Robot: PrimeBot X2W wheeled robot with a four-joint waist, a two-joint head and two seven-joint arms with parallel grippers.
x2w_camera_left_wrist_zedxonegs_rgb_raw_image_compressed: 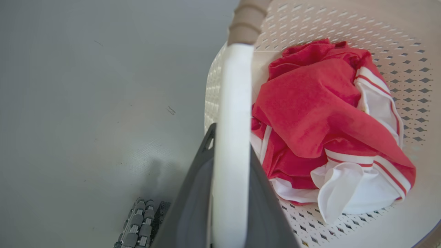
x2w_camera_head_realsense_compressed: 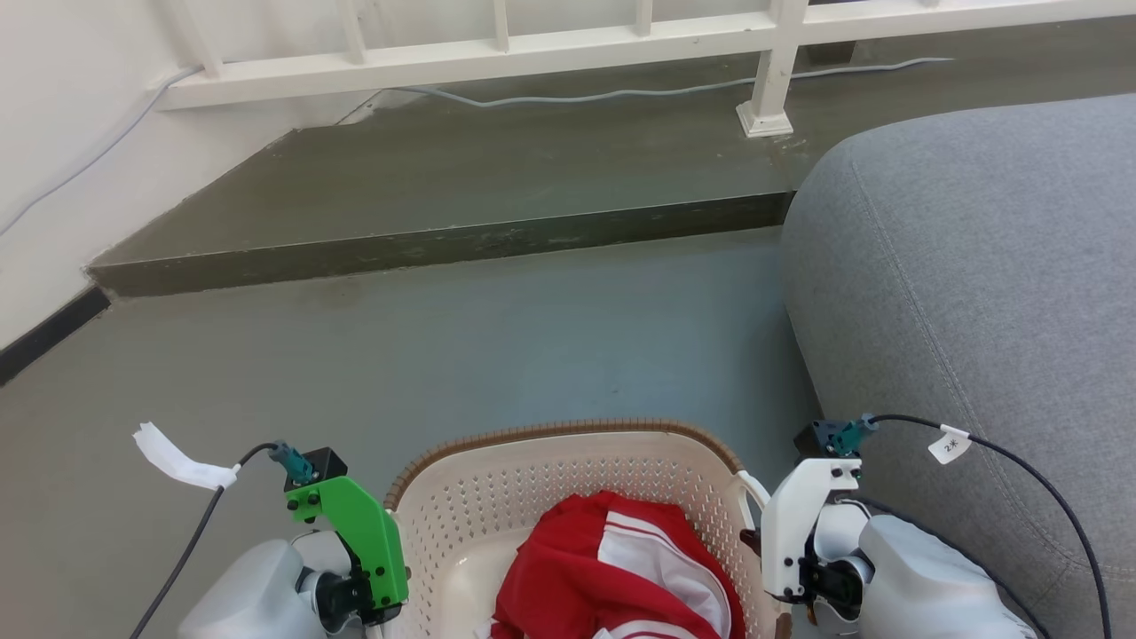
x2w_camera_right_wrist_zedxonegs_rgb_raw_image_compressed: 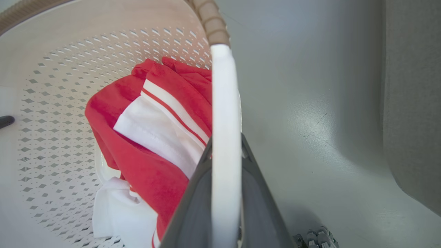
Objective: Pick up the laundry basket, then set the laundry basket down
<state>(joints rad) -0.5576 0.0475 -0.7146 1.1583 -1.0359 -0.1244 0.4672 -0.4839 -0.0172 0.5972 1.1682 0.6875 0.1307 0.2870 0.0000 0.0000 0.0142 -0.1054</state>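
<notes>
Left gripper: jaws clamped on white left handle of laundry basket. Right gripper: jaws clamped on white right handle. Basket position: lower centre of head view, between grippers. Contents: red-and-white garment. Surroundings: grey floor; grey sofa at right; white railing along top edge.

right pincer clamps handle | laundry basket holds red-white garment | grey floor
</notes>
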